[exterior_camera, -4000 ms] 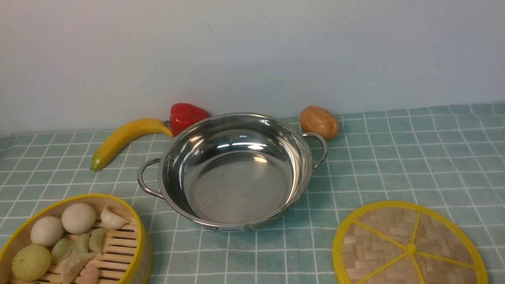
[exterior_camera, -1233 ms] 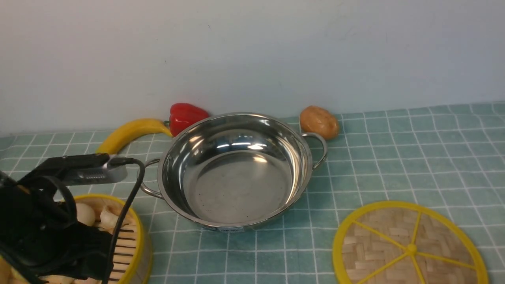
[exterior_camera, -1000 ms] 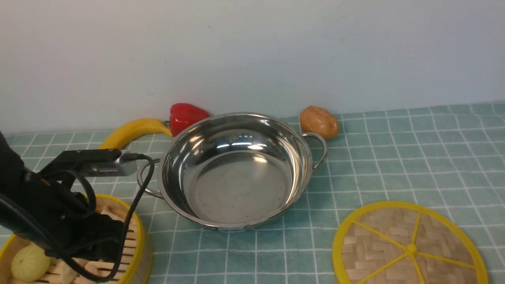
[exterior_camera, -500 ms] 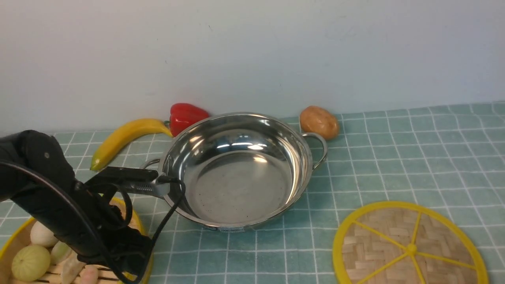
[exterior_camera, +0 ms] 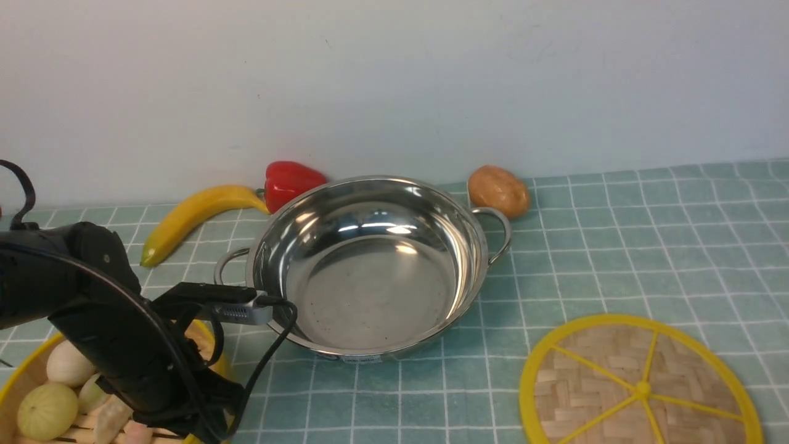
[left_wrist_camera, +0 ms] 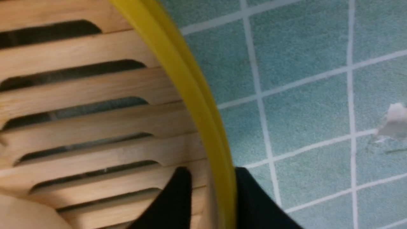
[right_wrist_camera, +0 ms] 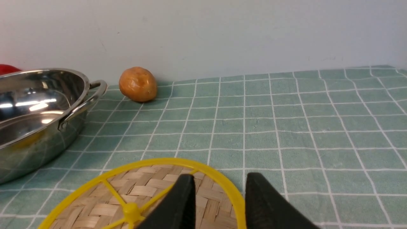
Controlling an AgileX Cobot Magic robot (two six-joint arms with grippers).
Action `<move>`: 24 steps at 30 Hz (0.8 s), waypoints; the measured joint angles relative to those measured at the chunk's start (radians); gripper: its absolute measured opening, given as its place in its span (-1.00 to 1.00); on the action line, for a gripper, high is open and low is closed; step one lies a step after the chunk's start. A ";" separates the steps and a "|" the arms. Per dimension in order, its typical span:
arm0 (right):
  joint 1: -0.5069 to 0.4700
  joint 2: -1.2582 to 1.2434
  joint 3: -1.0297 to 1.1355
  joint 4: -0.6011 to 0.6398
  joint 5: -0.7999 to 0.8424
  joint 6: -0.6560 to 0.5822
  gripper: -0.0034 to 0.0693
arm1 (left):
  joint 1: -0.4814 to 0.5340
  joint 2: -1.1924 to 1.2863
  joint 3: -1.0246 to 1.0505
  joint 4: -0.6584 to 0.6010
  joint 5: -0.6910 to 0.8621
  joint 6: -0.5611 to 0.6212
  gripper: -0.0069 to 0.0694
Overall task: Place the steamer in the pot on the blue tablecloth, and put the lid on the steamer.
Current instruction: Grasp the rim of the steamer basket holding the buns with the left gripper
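The steamer (exterior_camera: 28, 356) sits at the near left on the blue tablecloth (exterior_camera: 616, 246), with pale buns and dumplings inside. My left arm (exterior_camera: 123, 345) reaches over its right side and hides the fingers there. In the left wrist view my left gripper (left_wrist_camera: 213, 170) is open and stands astride the steamer's yellow rim (left_wrist_camera: 190, 89), one finger over the slats, one outside. The empty pot (exterior_camera: 370, 265) stands in the middle. The lid (exterior_camera: 641, 382) lies flat at the near right. My right gripper (right_wrist_camera: 220, 175) is open and empty, well above the table, on the near side of the lid.
A banana (exterior_camera: 191, 216) and a red pepper (exterior_camera: 290, 182) lie behind the pot on the left. A potato (exterior_camera: 499, 190) lies by its right handle. The white wall runs close behind them. A small white scrap (left_wrist_camera: 394, 121) lies on the cloth near the steamer.
My left arm came into view and swept rightward over the steamer, then dropped at its right rim. Steamer, pot and lid have not moved.
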 joint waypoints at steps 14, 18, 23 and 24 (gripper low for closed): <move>0.000 0.000 0.000 0.000 0.000 0.000 -0.24 | 0.000 -0.042 -0.143 0.180 0.263 -0.007 -0.73; 0.000 0.000 0.000 0.000 0.000 0.000 -0.24 | 0.000 -0.077 -0.236 0.227 0.331 -0.006 -0.73; 0.000 0.000 0.000 0.000 0.000 0.000 -0.24 | -0.010 -0.099 -0.449 0.263 0.346 0.003 -0.73; 0.000 0.000 0.000 0.000 0.000 0.000 -0.24 | -0.026 -0.099 -0.502 0.267 0.347 0.017 -0.73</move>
